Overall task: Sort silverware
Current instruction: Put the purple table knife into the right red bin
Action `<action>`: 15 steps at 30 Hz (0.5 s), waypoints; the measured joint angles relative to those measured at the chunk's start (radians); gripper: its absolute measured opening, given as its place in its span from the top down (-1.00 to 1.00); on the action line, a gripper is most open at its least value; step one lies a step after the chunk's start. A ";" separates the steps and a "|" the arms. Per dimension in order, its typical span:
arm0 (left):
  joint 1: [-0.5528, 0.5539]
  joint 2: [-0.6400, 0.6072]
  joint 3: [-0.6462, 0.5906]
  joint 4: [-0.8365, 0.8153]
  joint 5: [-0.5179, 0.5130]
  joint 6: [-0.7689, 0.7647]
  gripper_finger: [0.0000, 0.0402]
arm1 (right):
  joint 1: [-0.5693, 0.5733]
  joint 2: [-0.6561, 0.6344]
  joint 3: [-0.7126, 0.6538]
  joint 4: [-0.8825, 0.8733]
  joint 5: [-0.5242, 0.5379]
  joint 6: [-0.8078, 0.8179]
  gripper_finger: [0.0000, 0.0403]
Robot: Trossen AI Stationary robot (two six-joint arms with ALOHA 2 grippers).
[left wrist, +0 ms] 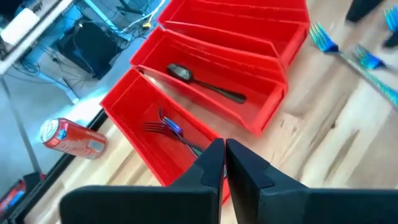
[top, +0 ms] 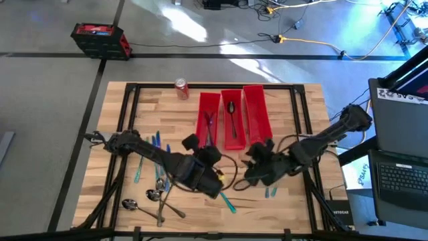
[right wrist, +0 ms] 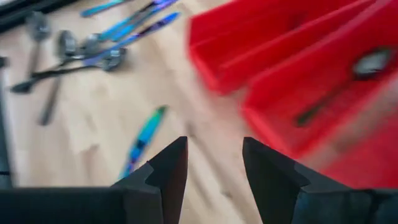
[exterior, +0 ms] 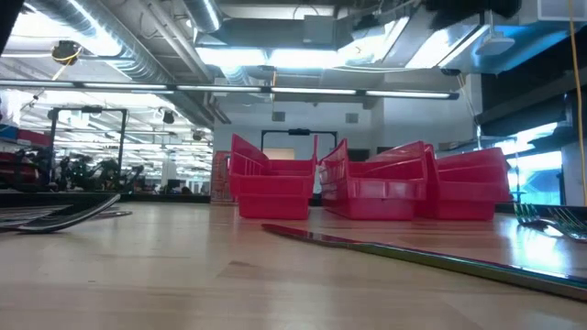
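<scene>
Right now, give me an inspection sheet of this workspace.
Surface: wooden table, black frame.
Job's things: fork in left bin; spoon in middle bin; right bin looks empty; loose silverware on table.
Clutter: red soda can.
Grippers: left gripper shut, empty, near the bins; right gripper open, empty.
Cables: yellow cable on floor.
Surroundings: red toolbox; laptop.

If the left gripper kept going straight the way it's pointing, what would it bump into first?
Probably the near red plastic bin holding the iridescent blue fork; the shut left gripper points toward it, though depth is unclear.
</scene>
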 joint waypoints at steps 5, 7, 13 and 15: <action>-0.041 0.000 -0.039 -0.011 -0.003 -0.038 1.00 | -0.028 0.084 0.000 0.209 -0.069 -0.043 0.30; -0.059 0.000 -0.056 -0.010 -0.002 -0.037 1.00 | -0.028 0.107 0.000 0.251 -0.078 -0.041 0.30; -0.117 -0.004 -0.067 0.078 0.034 0.027 1.00 | -0.028 0.128 0.000 0.313 -0.070 -0.040 0.30; -0.134 -0.015 -0.067 0.136 0.052 0.076 1.00 | -0.028 0.128 0.000 0.309 -0.069 -0.040 0.30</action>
